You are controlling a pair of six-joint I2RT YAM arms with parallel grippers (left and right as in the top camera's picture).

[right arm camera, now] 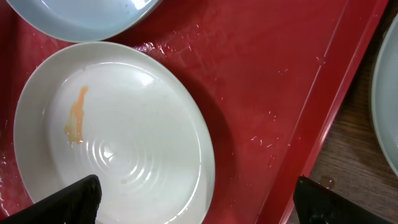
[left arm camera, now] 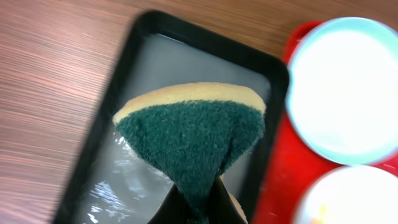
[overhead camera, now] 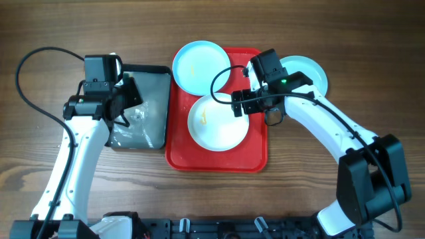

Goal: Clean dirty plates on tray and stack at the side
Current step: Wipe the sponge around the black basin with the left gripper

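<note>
The red tray [overhead camera: 255, 156] holds a white plate [overhead camera: 218, 123] with an orange smear [right arm camera: 76, 117] and a pale blue plate [overhead camera: 199, 65] over its back rim. A second pale blue plate [overhead camera: 311, 70] lies on the table right of the tray. My right gripper [overhead camera: 253, 103] hangs open over the white plate's right edge, its fingers [right arm camera: 196, 202] astride plate [right arm camera: 124, 137] and tray rim [right arm camera: 323, 112]. My left gripper [overhead camera: 126, 99] is shut on a green and yellow sponge [left arm camera: 193, 134] above the black pan [left arm camera: 99, 146].
The black pan [overhead camera: 153, 76] with shiny wet liner lies left of the tray, touching it. Water drops dot the tray floor [right arm camera: 261, 74]. Cables loop over the tray's back and the table's left. Bare wooden table [overhead camera: 372, 40] surrounds everything.
</note>
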